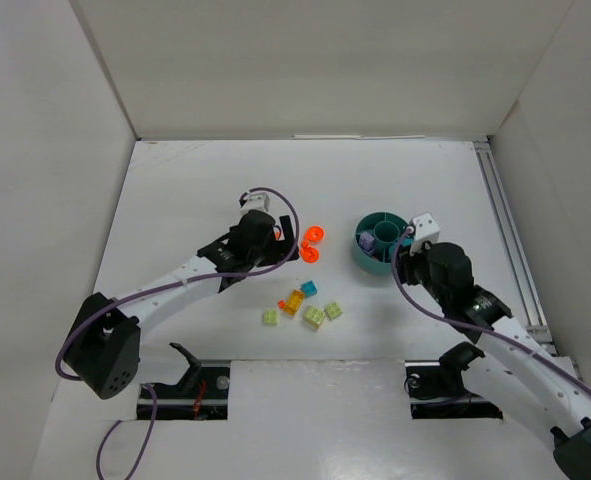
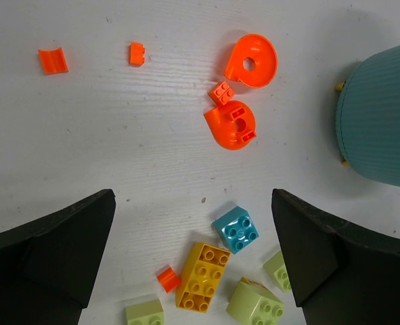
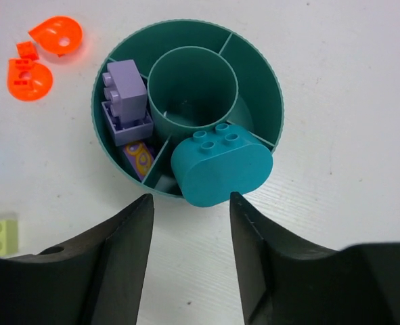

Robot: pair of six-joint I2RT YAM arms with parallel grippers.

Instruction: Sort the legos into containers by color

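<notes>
The teal dish [image 3: 271, 84] lies just beyond my right gripper [image 3: 190, 199], which is open with nothing between its fingers. A large rounded teal brick [image 3: 221, 162] rests tilted on the dish's near rim, apart from the fingertips. Purple bricks [image 3: 125, 95] fill the left compartment. My left gripper [image 2: 193, 250] hangs open above loose legos: a teal brick [image 2: 235, 229], a yellow-orange brick [image 2: 203, 275], a tiny orange bit [image 2: 168, 278] and pale green bricks [image 2: 254, 303]. Two round orange pieces [image 2: 231, 124] and small orange bits [image 2: 137, 53] lie farther off. From above, the dish [image 1: 367, 258] sits right of the cluster [image 1: 300, 305].
White walls enclose the table on the left, back and right. A metal rail [image 1: 505, 240] runs along the right side. The dish's central tube [image 3: 193, 88] holds nothing I can see. Purple cables [image 1: 275, 265] loop from both arms.
</notes>
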